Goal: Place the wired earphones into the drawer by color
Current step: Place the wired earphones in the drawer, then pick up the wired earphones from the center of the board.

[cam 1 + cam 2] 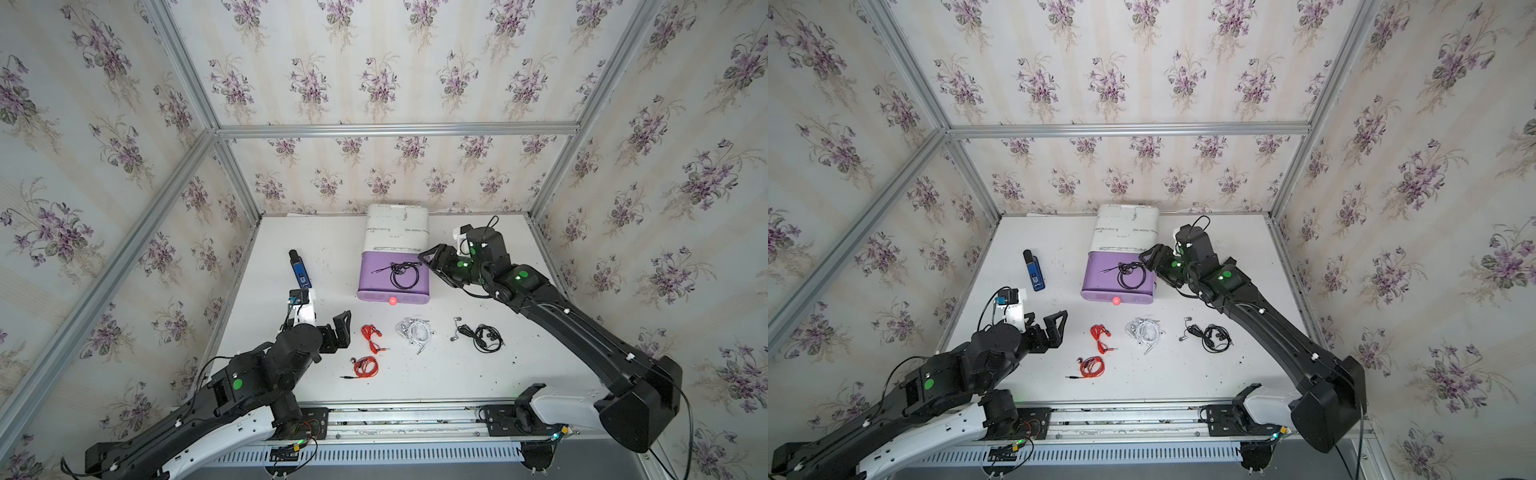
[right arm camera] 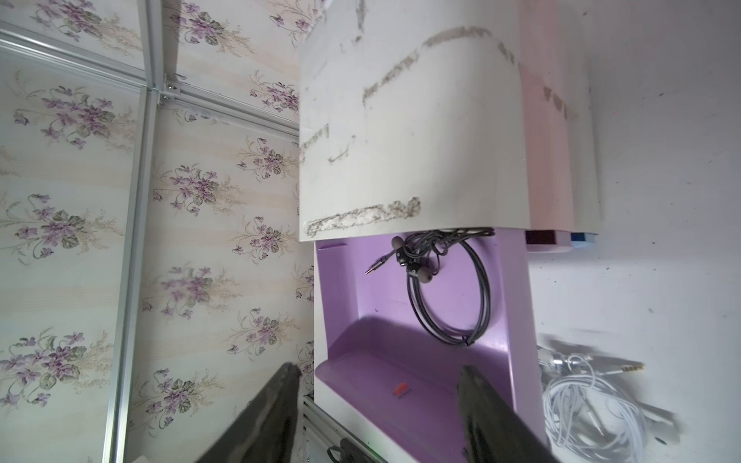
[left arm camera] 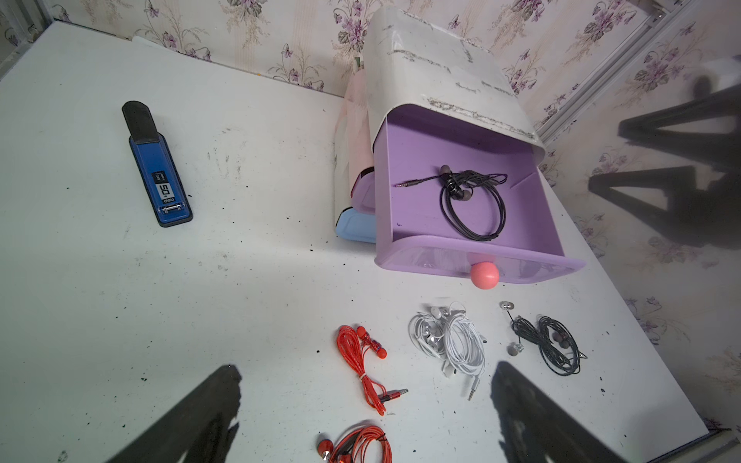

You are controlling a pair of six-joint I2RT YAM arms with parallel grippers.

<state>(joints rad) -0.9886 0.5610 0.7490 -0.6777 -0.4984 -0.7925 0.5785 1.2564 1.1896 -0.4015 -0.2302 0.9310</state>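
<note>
A purple drawer stands pulled out of the white cabinet, and one black set of wired earphones lies coiled inside it. On the table in front lie two red sets, a white set and another black set. My right gripper hovers at the drawer's right edge, open and empty; its wrist view looks down into the drawer at the black coil. My left gripper is open just left of the red sets.
A blue-and-black oblong gadget lies left of the cabinet. Pink and blue drawers sit shut below the purple one. Wallpapered walls with aluminium rails close off the table's back and sides.
</note>
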